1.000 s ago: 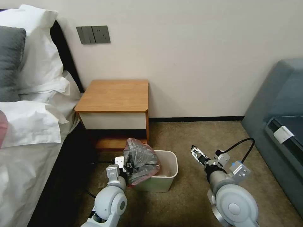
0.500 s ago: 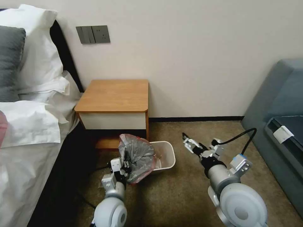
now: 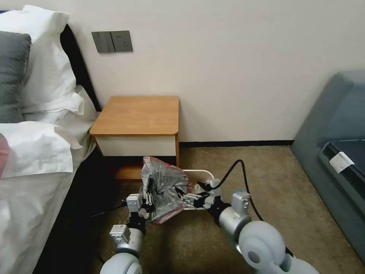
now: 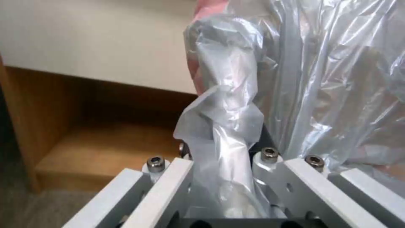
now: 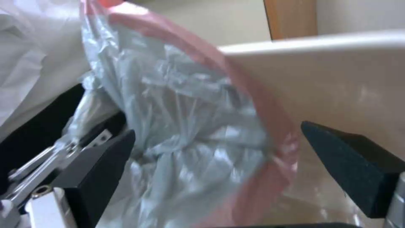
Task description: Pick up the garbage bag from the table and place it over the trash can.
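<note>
Bag: the grey crinkled bag (image 3: pixel 164 190) with a pinkish-red edge hangs bunched in the air just in front of the nightstand, over the near left part of the bin; its lower edge droops toward the carpet
Left claw: the left claw (image 3: pixel 146 197) is clamped on a twisted fold of the bag; in the left wrist view the plastic (image 4: pixel 223 126) runs down between the metal fingers (image 4: pixel 270 171), and where they pinch it is buried under the film
Right claw: the right claw (image 3: pixel 187 198) reaches in from the right and meets the bag's right side; in the right wrist view its dark pads (image 5: pixel 350 158) stand wide apart with the bag (image 5: pixel 185 133) between them, not pressed on it
Bin: the cream bin (image 3: pixel 201 176) sits on the carpet by the nightstand's right front corner; only its far rim, a short piece of its near rim and a bit of inner wall can be seen, the rest hidden by the bag and the right claw; its rim (image 5: pixel 320 41) crosses behind the bag in the right wrist view
Tabletop: the orange-brown tabletop (image 3: pixel 138 114) lies bare behind the bag; the lower shelf (image 4: pixel 105 142) shows in the left wrist view, partly blocked by plastic
Hard to make out: whether the bag's mouth is open, and whether its edge touches the bin's rim
</note>
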